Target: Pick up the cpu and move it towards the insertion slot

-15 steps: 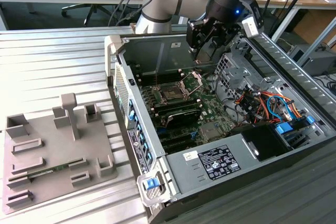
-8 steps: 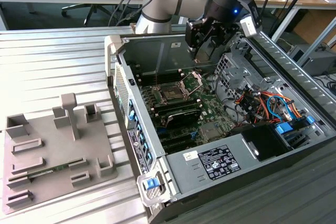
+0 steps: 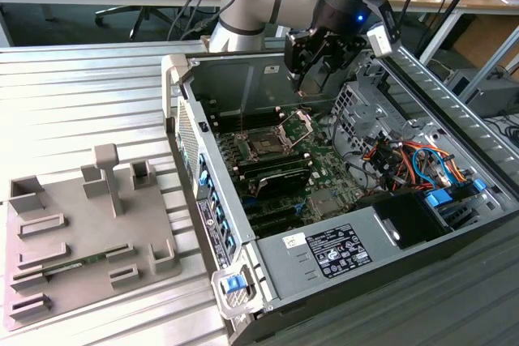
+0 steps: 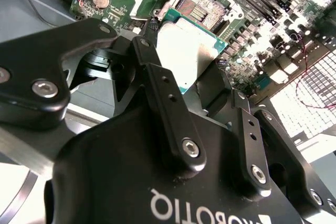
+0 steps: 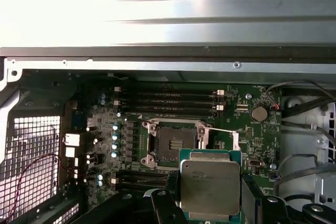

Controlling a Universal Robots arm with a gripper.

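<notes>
1 tool [image 5: 210,203] gripping cpu [image 5: 210,187], edges visible, above insertion slot [image 5: 172,142]

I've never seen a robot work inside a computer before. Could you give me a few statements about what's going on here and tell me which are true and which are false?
1. The gripper holds the cpu. True.
2. The cpu already sits in the insertion slot. False: in the first wrist view it is held apart from the slot, which is empty.
3. The slot's metal bracket is closed. False: it stands open.
4. The computer case lies open on its side. True.
5. The grey tray is inside the case. False: it lies beside it, on the exterior view's left.
</notes>
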